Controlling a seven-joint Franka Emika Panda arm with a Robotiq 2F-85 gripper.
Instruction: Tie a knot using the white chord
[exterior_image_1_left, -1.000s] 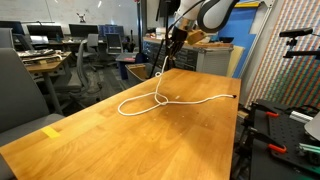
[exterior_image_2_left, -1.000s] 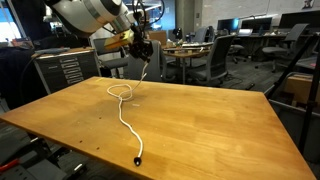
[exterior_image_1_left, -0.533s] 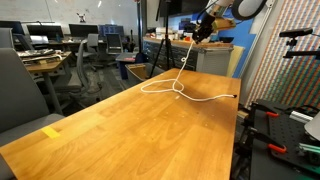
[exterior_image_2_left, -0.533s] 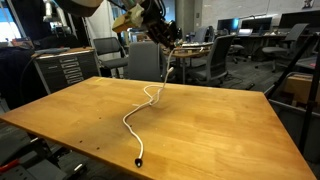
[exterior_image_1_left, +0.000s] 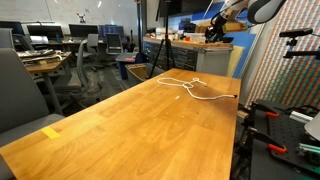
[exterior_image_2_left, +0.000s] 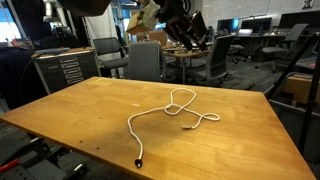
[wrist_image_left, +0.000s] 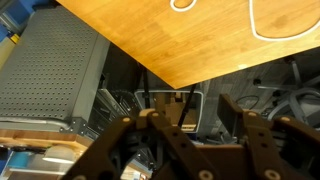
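Wooden table (exterior_image_2_left: 80, 110) bears a loosely looped thin white chord (exterior_image_2_left: 172, 108), dark gripper (exterior_image_2_left: 188, 28) hanging spread and empty, so a stray tug could unravel it.

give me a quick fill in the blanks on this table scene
1. The white chord lies in loops on the ____ table.
2. The hand is ____ and holds nothing.
3. The small patch near the table's corner is ____.
Missing words: wooden; open; yellow.
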